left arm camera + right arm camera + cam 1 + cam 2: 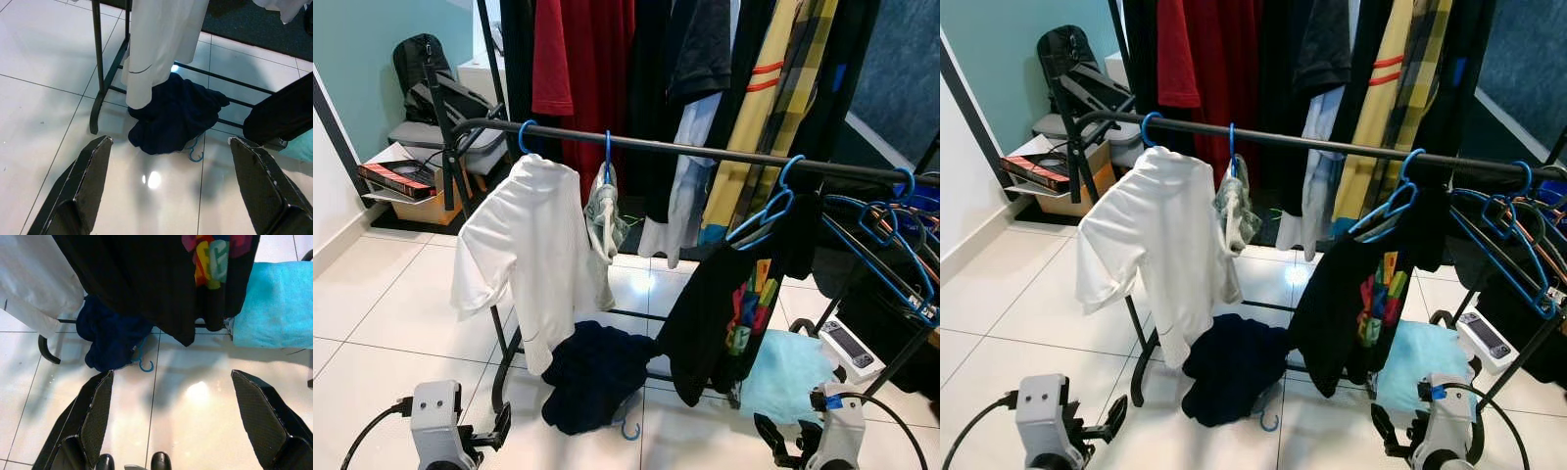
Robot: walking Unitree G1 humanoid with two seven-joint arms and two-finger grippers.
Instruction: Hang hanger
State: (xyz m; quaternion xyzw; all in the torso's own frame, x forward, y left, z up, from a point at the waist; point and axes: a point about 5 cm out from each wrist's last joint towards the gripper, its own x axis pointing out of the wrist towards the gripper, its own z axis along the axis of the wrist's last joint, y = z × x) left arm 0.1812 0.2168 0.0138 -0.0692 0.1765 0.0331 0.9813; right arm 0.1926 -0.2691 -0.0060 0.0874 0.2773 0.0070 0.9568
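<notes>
A dark navy garment (592,372) lies heaped on the floor tiles under the black rail (705,150) of the clothes rack. A blue hanger hook (195,152) sticks out from its near edge, also seen as the hook (145,364) in the right wrist view. On the rail hang a white shirt (533,255) and a black printed T-shirt (720,313), both on blue hangers. My left gripper (169,141) is open, low over the tiles short of the heap. My right gripper (172,373) is open too, low, near the T-shirt's hem.
A cyan towel (788,372) and a white device (847,345) lie at the rack's right foot. Several empty blue hangers (891,245) hang at the rail's right end. More clothes hang behind. A box with books (406,181) stands by the left wall.
</notes>
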